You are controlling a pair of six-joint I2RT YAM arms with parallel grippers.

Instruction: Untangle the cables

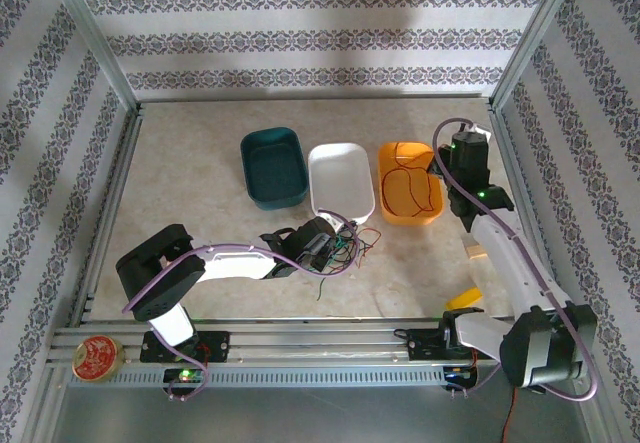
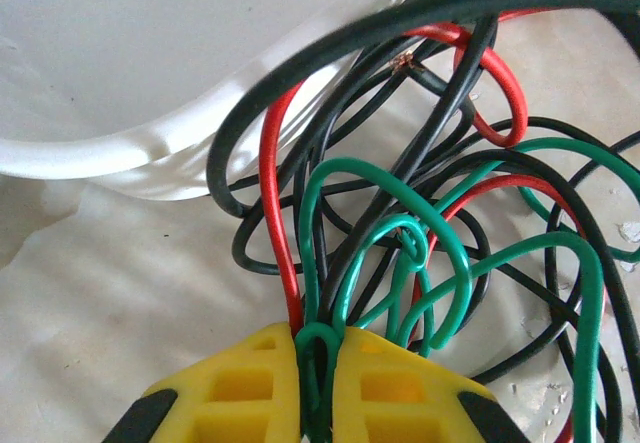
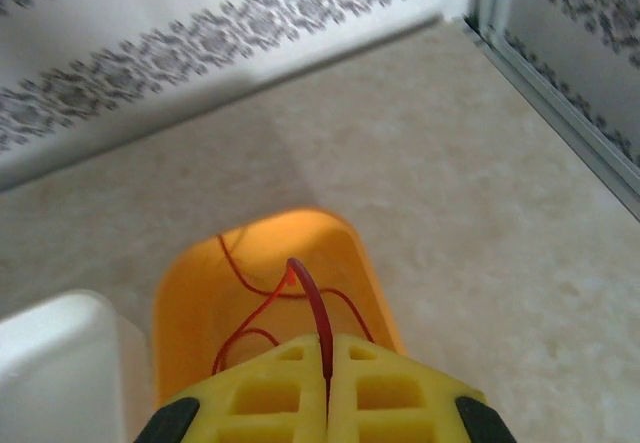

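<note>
Here, left gripper (image 2: 318, 348) clamped on green cable (image 2: 355, 167), right gripper (image 3: 328, 351) pinching red cable (image 3: 314, 301)

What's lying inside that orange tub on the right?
A red cable lies looped inside the orange tub, a stretch of it pinched in the shut right pincer. In the wrist view, the pincer covers the tub's near end.

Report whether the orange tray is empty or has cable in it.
Not empty: a red cable lies looped inside the orange tray, part of it pinched in the shut right end effector.
</note>
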